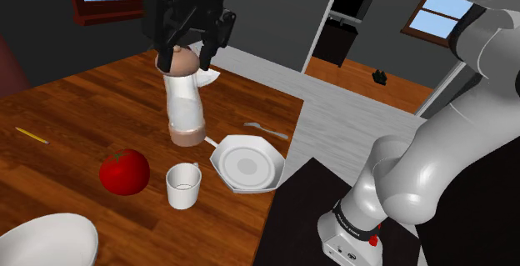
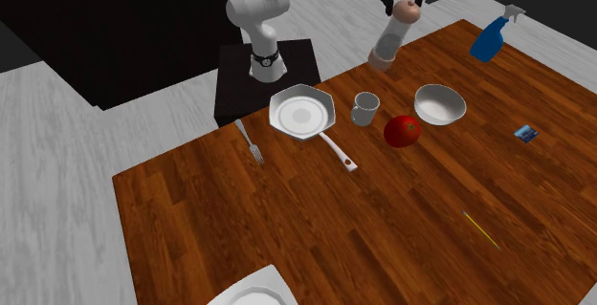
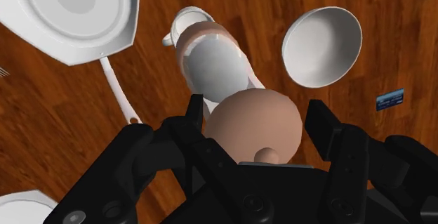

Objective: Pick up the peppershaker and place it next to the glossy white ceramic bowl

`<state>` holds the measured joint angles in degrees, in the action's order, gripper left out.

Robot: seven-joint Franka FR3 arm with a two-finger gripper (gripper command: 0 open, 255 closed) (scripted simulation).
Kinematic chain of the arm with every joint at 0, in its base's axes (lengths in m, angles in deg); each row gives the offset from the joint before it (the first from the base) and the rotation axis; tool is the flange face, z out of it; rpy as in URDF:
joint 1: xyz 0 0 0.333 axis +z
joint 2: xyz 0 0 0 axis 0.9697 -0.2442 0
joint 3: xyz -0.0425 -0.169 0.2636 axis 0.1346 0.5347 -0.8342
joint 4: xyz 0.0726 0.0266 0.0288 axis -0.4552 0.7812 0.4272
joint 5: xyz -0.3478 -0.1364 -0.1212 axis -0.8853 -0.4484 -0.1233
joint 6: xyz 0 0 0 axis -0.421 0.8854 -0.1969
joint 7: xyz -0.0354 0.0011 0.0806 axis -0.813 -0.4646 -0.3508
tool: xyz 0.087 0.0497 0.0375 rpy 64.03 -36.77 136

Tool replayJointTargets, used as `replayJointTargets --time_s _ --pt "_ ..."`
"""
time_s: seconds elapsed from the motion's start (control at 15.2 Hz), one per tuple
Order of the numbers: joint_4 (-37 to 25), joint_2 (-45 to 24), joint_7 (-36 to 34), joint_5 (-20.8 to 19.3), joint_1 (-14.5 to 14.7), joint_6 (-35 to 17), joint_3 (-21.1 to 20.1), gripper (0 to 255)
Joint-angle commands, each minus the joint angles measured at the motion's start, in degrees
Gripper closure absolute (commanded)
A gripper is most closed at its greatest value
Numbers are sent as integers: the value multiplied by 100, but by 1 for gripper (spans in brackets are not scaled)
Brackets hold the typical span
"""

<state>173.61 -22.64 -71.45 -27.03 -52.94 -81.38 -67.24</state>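
Jaws open around the knob of the tall white-and-tan peppershaker (image 1: 183,97); tilted, it could slip before reaching the round white bowl (image 2: 440,104).

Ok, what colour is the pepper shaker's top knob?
The knob of the pepper shaker is pinkish tan; wrist view shows it best.

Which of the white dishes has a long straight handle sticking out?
The six-sided white pan, next to the fork. The mug has only a little loop handle, and the round bowl has none.
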Motion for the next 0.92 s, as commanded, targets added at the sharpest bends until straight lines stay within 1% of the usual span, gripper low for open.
replayJointTargets --time_s 0.0,0.33,0.59,0.86 --pt "30 15 -302 0 117 -64 -186 255" --pt "-154 -150 -1042 -81 390 -140 -649 255" --pt "-447 -430 -1705 -246 633 -182 -1055 255" --pt "-39 -335 -1649 -196 635 -501 -1045 255"
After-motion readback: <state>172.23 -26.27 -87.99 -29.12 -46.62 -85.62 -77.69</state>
